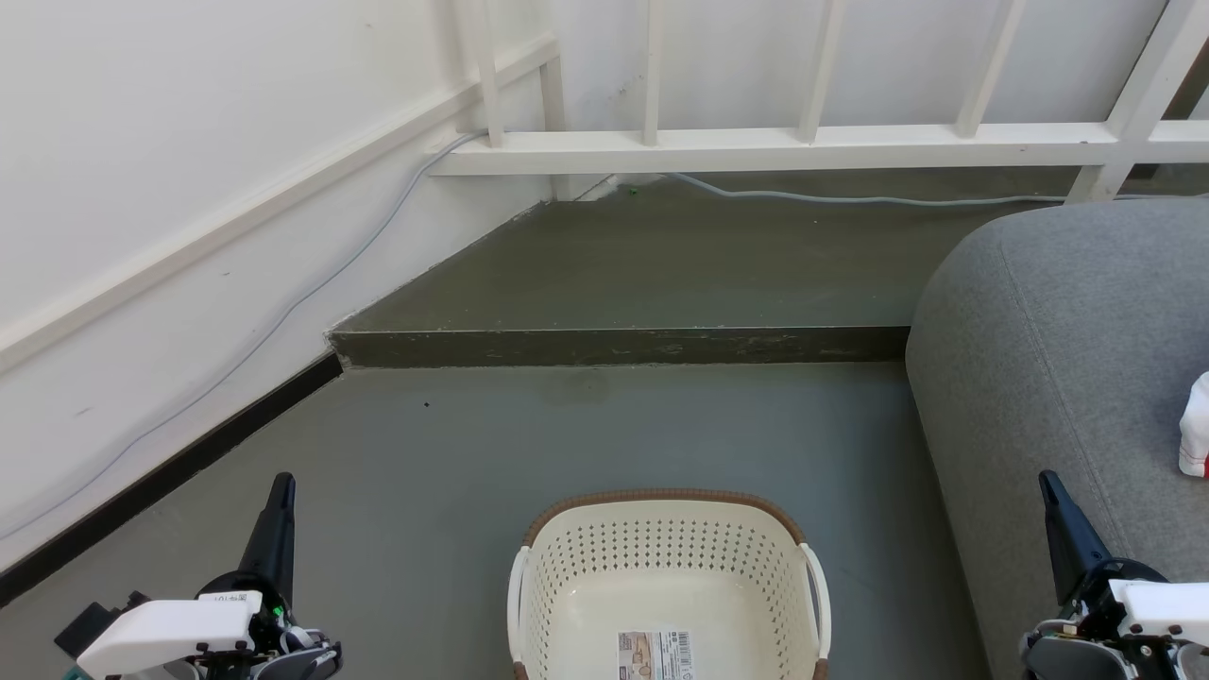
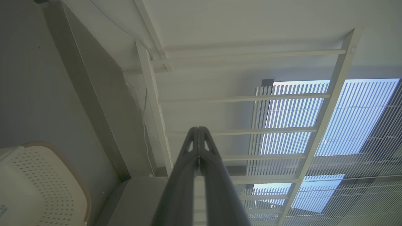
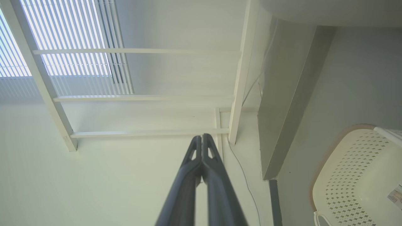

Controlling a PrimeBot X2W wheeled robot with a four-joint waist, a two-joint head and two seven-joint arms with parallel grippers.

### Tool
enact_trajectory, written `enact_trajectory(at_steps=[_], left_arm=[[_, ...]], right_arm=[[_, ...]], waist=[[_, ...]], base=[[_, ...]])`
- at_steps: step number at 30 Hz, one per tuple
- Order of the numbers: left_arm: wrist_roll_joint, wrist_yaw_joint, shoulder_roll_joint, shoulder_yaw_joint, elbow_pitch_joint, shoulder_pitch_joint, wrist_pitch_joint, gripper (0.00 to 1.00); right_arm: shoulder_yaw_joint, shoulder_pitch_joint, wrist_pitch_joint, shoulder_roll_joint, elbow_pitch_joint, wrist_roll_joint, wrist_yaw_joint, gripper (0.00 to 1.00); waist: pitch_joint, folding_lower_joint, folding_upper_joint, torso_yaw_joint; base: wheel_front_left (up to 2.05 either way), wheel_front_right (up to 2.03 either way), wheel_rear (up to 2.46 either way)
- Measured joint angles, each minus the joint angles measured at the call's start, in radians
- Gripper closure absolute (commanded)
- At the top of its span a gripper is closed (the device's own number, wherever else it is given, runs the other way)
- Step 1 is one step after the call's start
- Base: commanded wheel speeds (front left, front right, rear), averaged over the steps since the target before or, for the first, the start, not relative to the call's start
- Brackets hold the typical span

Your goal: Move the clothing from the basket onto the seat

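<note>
The cream basket (image 1: 667,538) stands on the floor at the bottom centre, its inside bare down to the barcode sticker (image 1: 656,654). It also appears in the wrist views (image 2: 37,185) (image 3: 355,175). The grey seat (image 1: 1058,378) fills the right side. A white and red bit of the clothing (image 1: 1196,425) lies on the seat at the right edge, mostly cut off. My left gripper (image 1: 281,484) is shut at the lower left, left of the basket (image 2: 198,128). My right gripper (image 1: 1047,480) is shut at the lower right, over the seat's front (image 3: 201,136).
A dark raised step (image 1: 614,345) crosses the floor behind the basket. A white railing (image 1: 756,146) and a grey cable (image 1: 850,198) run along the back. The white wall with a black skirting (image 1: 161,482) closes off the left.
</note>
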Motion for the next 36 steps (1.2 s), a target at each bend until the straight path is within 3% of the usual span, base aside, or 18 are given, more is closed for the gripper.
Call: enact_trajectory(at_steps=[36], left_arm=[[0.001, 0.0, -0.003, 0.007, 0.0, 0.0, 0.004, 1.0]], right_arm=[[-0.001, -0.007, 0.001, 0.001, 0.0, 0.0, 0.0, 1.0]], waist=[[0.0, 0.0, 0.0, 0.0]], base=[[0.0, 0.0, 0.0]])
